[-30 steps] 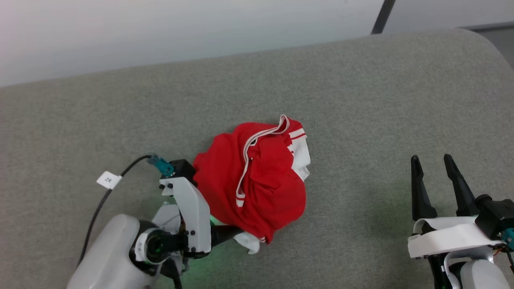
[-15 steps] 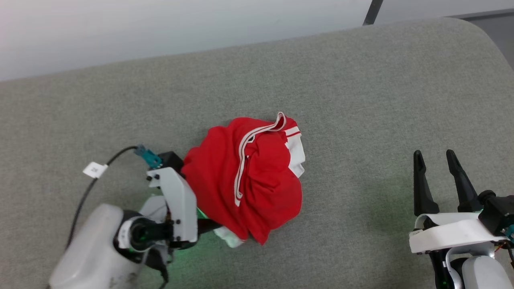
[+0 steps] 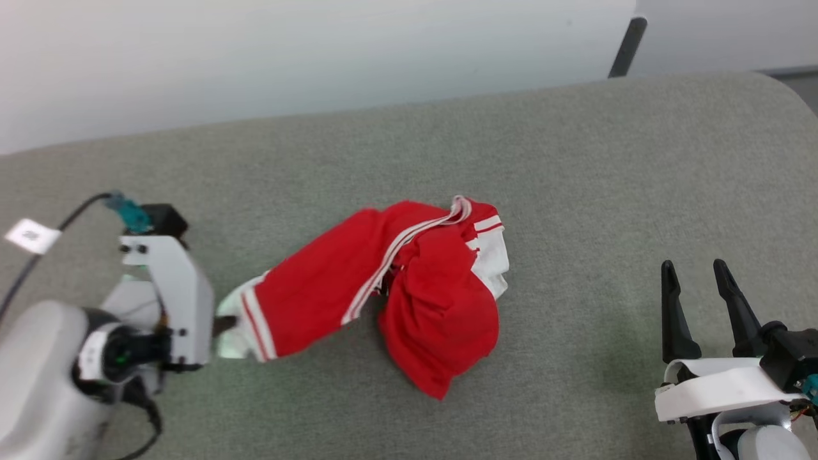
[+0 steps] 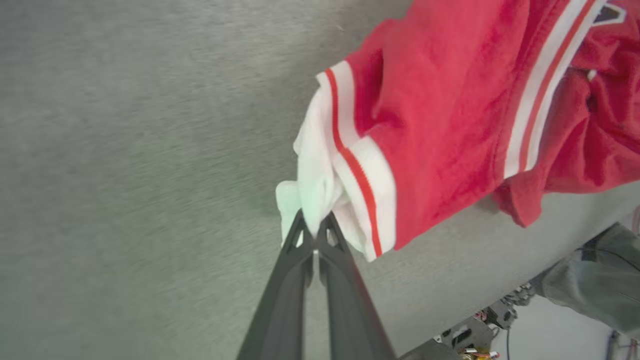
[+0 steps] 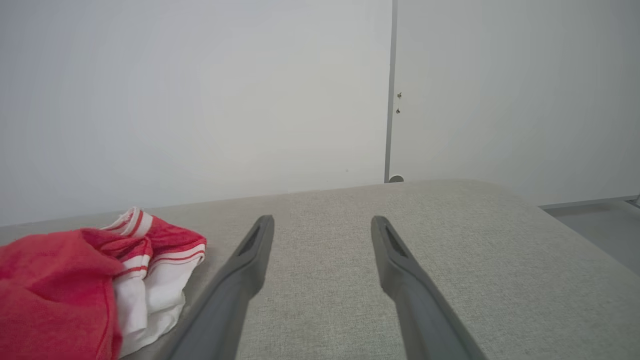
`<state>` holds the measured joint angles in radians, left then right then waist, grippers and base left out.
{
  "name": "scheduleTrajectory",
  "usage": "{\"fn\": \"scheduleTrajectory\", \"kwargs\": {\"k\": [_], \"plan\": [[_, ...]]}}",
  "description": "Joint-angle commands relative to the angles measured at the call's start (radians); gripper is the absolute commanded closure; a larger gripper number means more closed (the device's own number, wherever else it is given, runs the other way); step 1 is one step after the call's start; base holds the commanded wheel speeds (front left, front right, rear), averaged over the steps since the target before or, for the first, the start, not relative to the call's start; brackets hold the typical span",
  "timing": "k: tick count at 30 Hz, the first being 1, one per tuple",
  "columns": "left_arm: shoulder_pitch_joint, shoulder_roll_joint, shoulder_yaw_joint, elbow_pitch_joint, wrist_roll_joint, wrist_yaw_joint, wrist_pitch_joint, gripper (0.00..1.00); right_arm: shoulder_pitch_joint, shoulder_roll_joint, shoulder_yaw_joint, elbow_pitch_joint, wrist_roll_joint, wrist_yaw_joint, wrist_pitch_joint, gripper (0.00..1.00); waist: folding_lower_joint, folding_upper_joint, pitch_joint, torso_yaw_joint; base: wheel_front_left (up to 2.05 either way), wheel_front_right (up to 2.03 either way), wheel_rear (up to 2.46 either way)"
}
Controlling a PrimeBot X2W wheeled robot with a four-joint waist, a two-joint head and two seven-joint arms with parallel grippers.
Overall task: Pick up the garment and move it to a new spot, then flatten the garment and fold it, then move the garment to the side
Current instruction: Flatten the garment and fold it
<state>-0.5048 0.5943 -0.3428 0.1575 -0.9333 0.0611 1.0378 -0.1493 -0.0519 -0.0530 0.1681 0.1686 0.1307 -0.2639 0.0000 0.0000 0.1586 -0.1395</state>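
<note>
The left gripper (image 4: 314, 227) is pinched tight on the white sleeve edge of the small red basketball-style T-shirt with red-and-white striped trim (image 3: 396, 281), which lies on the grey fabric-covered surface (image 3: 575, 147). The right gripper (image 3: 694, 265) has its fingers spread wide, holds nothing and is well apart from the shirt. A second ago the shirt was a compact heap; now its sleeve end is stretched out toward the left gripper.
</note>
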Motion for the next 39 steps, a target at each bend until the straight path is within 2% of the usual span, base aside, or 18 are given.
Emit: {"fn": "scheduleTrajectory", "kwargs": {"k": [1,6,8,12,22,23,24,25,26,31,39], "plan": [[0.013,0.024,0.005,-0.006,0.018,0.008,-0.004,1.0,0.011,0.002,0.0,-0.001,-0.005,0.0,-0.001,0.0,0.0,0.0,-0.025,0.021,0.0,0.0,0.0],[0.048,0.11,0.016,0.014,0.073,0.016,-0.024,1.0,0.019,0.002,0.004,-0.003,-0.013,0.0,-0.001,0.0,0.0,0.0,-0.04,0.03,0.0,0.0,0.0],[0.066,0.144,0.015,0.039,0.099,0.003,-0.043,1.0,0.021,0.0,0.006,-0.005,-0.014,0.0,-0.001,0.0,0.0,0.0,-0.041,0.031,0.0,0.0,0.0],[0.096,0.162,0.017,0.113,0.123,-0.008,-0.099,1.0,0.016,-0.007,0.01,-0.009,-0.013,0.0,-0.001,0.0,0.0,0.0,-0.034,0.029,0.0,0.0,0.0],[0.093,0.082,-0.011,0.286,0.139,-0.044,-0.216,1.0,0.004,-0.022,0.017,-0.001,-0.004,0.0,-0.001,0.0,0.0,0.0,-0.017,0.03,0.0,0.0,0.0],[0.085,0.077,-0.012,0.297,0.144,-0.049,-0.232,0.88,0.004,-0.024,0.017,0.001,-0.005,0.0,-0.001,0.0,0.0,0.0,-0.018,0.034,0.0,0.0,0.0],[0.075,0.075,-0.012,0.303,0.148,-0.054,-0.247,0.34,0.005,-0.026,0.018,0.002,-0.006,0.0,-0.001,0.0,0.0,0.0,-0.02,0.038,0.0,0.0,0.0],[0.065,0.072,-0.011,0.308,0.151,-0.059,-0.262,0.04,0.007,-0.028,0.018,0.004,-0.006,0.0,-0.001,0.0,0.0,0.0,-0.024,0.044,0.0,0.0,0.0],[0.059,0.069,-0.01,0.313,0.153,-0.063,-0.276,0.0,0.009,-0.031,0.019,0.006,-0.005,0.0,-0.001,0.0,0.0,0.0,-0.029,0.05,0.0,0.0,0.0],[0.041,0.054,0.002,0.298,0.156,-0.079,-0.351,0.0,0.028,-0.049,0.043,0.03,0.01,0.0,-0.001,0.0,0.0,0.0,-0.08,0.088,0.0,0.0,0.0],[0.107,0.01,0.03,0.198,0.185,-0.072,-0.578,0.0,0.055,-0.081,0.078,0.063,0.034,0.0,-0.001,0.0,0.0,0.0,-0.177,0.175,0.0,0.0,0.0]]}}
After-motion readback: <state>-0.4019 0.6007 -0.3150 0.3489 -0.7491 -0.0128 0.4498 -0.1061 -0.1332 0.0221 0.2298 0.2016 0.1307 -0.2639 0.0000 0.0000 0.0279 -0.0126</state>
